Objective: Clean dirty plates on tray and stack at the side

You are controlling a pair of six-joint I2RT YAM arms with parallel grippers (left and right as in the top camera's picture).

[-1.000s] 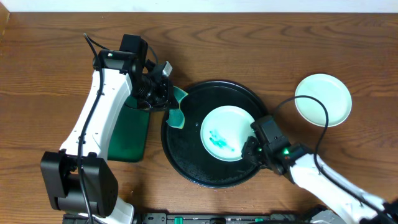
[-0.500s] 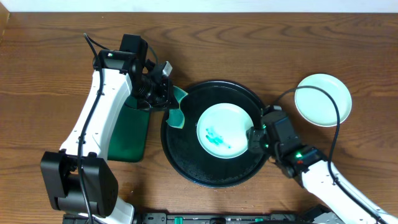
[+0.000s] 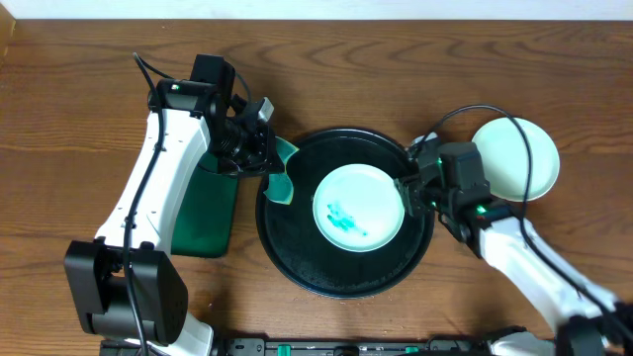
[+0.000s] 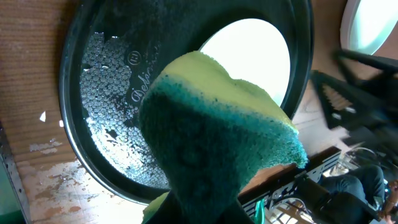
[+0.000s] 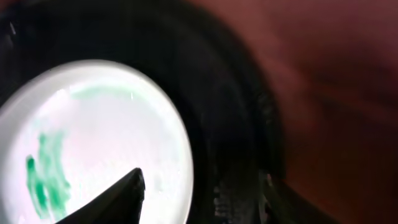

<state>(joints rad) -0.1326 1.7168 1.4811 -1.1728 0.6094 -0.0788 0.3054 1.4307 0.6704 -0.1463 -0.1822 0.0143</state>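
A white plate with teal smears point(image 3: 358, 208) lies flat in the round black tray point(image 3: 297, 247). A clean pale-mint plate point(image 3: 514, 158) sits on the wood to the right of the tray; no third plate shows. My left gripper point(image 3: 269, 163) is shut on a yellow-and-green sponge point(image 3: 283, 176) over the tray's left rim. In the left wrist view the sponge point(image 4: 217, 124) fills the middle, with the tray point(image 4: 99, 93) and the smeared plate point(image 4: 249, 43) behind it. My right gripper point(image 3: 408, 190) is open and empty at the tray's right rim. In the right wrist view the right gripper point(image 5: 202, 190) spans the smeared plate's point(image 5: 93, 130) right edge.
A green rectangular tray point(image 3: 203, 222) lies left of the black tray, under my left arm. The right arm's cable point(image 3: 465, 114) loops above the clean plate. Bare wood-grain tabletop point(image 3: 79, 119) surrounds everything. The table's front edge holds a black rail point(image 3: 346, 346).
My right gripper has moved from the tray's lower right up to its right rim. The smeared plate has shifted slightly left. The left arm and sponge have not moved.
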